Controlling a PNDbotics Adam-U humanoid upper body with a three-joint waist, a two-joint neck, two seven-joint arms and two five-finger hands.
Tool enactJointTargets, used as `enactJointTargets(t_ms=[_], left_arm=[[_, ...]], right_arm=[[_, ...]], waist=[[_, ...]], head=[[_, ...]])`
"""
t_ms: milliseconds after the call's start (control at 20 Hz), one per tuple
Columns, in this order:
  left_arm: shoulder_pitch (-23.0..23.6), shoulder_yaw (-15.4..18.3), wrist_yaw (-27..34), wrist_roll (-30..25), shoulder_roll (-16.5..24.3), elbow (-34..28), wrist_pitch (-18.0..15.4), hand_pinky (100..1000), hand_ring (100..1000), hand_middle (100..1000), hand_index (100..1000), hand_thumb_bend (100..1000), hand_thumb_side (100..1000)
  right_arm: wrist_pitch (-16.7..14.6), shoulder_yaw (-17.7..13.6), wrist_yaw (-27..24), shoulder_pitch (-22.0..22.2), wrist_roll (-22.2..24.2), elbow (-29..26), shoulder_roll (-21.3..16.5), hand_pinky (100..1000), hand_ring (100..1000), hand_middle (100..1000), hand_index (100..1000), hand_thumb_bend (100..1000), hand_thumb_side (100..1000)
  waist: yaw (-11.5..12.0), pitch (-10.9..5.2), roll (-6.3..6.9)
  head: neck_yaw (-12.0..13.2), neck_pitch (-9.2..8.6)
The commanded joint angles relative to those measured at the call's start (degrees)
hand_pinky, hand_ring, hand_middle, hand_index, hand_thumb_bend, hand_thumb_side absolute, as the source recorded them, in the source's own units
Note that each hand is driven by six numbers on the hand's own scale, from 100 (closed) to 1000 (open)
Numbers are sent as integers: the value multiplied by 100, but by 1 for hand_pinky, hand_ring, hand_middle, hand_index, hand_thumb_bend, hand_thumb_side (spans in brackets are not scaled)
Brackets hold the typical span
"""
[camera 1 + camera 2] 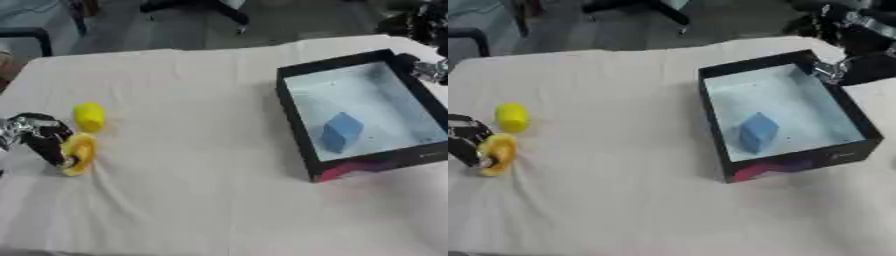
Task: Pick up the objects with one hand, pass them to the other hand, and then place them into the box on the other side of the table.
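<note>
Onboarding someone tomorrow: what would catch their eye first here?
The black box at the table's right, pale inside, with a blue block in it. Then, at the left edge, the left hand against a yellow object, with a second yellow piece just beyond it.

A plain off-white cloth-covered table [201, 150] carries a black-walled rectangular box [296, 120] whose floor is pale blue-white and whose near outer wall shows a pink-red patch at one corner. Inside lies a solid mid-blue block [340, 131]. On the left are two bright yellow pieces, a short yellow cylinder [89, 116] and a yellow ring-shaped object [79, 153], beside the robot's black and silver left hand [39, 136].
</note>
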Motion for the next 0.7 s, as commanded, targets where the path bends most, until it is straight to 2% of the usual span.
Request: enactJointTargets(t_ms=[50,350,500,700], left_arm=[[-94,46,-102,76,332,-358,47,835,841,747,675,250,100],[-30,123,-15,36,662,-1161,126,829,832,739,668,234,100],[11,210,157,86,703,-1519,231,830,819,728,665,193,100],[75,335,604,448,632,-2070,491,837,798,712,655,103,100]], right_arm=[[-9,-28,24,-84,-14,-52,-127,1000,1000,794,1000,225,253],[17,-28,-22,-105,-37,-67,-129,1000,1000,794,1000,214,248],[34,-27,-60,-113,-44,-89,-126,1000,1000,794,1000,211,246],[63,-26,-124,-128,-72,-142,-114,1000,1000,794,1000,210,240]], waist=[[8,-203,49],[35,-219,52],[48,-223,42],[58,-221,21]], head=[[-20,-31],[-38,-33],[-45,-41],[-50,-45]])
